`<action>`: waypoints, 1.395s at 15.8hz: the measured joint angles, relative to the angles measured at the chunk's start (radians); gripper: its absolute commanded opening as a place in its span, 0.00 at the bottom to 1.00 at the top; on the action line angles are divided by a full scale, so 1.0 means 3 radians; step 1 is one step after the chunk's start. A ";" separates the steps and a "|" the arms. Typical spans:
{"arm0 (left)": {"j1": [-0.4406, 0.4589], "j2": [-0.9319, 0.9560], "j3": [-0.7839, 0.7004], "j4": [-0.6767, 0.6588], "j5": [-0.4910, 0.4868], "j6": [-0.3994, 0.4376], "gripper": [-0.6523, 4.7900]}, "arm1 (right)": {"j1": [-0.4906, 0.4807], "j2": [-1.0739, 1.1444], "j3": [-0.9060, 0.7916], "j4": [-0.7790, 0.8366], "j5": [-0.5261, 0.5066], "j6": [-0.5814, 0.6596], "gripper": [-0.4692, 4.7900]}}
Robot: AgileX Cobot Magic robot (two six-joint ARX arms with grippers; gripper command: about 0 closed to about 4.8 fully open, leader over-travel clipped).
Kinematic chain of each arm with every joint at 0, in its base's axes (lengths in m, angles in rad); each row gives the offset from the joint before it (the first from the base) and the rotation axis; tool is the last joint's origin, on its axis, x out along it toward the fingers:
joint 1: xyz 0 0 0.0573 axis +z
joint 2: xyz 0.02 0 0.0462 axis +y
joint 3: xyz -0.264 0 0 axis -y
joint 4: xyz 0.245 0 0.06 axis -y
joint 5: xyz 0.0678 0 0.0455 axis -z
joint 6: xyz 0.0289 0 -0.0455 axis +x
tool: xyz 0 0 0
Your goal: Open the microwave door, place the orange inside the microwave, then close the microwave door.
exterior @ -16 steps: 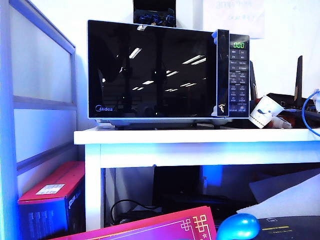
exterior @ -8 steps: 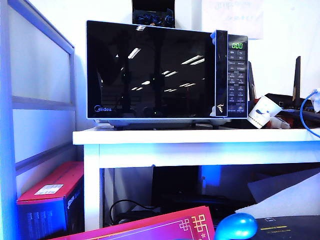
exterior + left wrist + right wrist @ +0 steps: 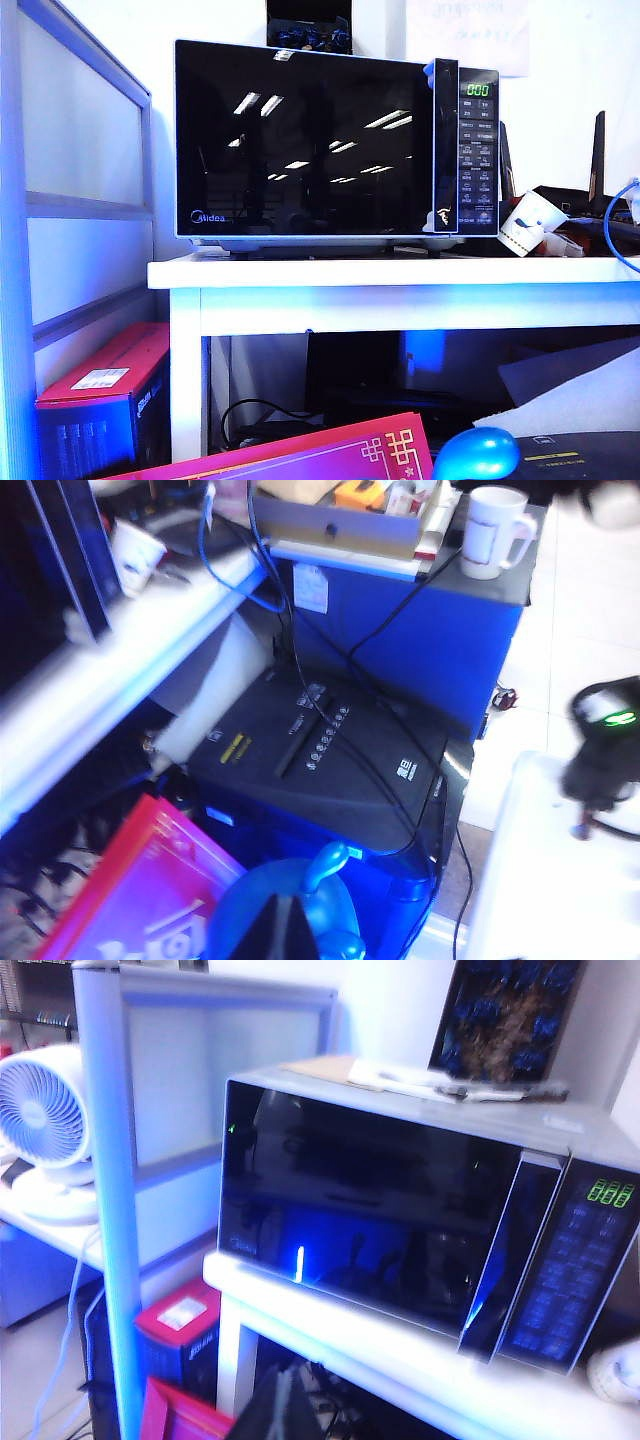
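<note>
Microwave point(image 3: 335, 145) sits on white surface point(image 3: 400, 272), microwave door point(image 3: 305, 140) closed; my left pincer point(image 3: 285, 925) and right pincer point(image 3: 285, 1410) both pressed together, empty.

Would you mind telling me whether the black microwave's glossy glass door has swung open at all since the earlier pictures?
No. The glossy black microwave door sits shut, flush beside the button panel, as before.
</note>
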 measured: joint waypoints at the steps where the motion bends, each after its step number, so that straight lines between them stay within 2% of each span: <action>1: 0.0000 0.0000 -0.0277 0.0244 -0.0011 -0.0023 0.11 | 0.0001 -0.0089 -0.0262 0.0019 0.0004 0.0001 0.08; 5: 0.0006 0.0005 -0.1306 0.1376 -0.0128 -0.0173 0.11 | 0.0001 -0.0362 -0.1021 0.0055 -0.0071 0.0169 0.08; 7: 0.0008 0.0008 -0.1728 0.1872 -0.0205 -0.0212 0.11 | 0.0003 -0.0448 -0.1274 0.0182 0.0212 0.0183 0.08; 9: 0.0009 0.0004 -0.2113 0.2272 -0.0570 -0.0276 0.11 | 0.0000 -0.0453 -0.1523 0.0198 0.0515 0.0287 0.08; 11: 0.0008 0.0004 -0.2394 0.2605 -0.0582 -0.0284 0.11 | 0.0001 -0.0454 -0.1815 0.0235 0.0537 0.0403 0.08; 13: 0.0008 0.0001 -0.2439 0.2654 -0.0449 -0.0284 0.11 | 0.0001 -0.0474 -0.2061 0.0296 0.0458 0.0431 0.08; 17: 0.0008 0.0000 -0.2439 0.2686 -0.0440 -0.0284 0.11 | 0.0001 -0.0476 -0.2235 0.0175 0.0484 0.0436 0.08; 22: 0.0008 0.0000 -0.2439 0.2814 -0.0652 -0.0224 0.11 | 0.0001 -0.0476 -0.2235 0.0161 0.0484 0.0436 0.08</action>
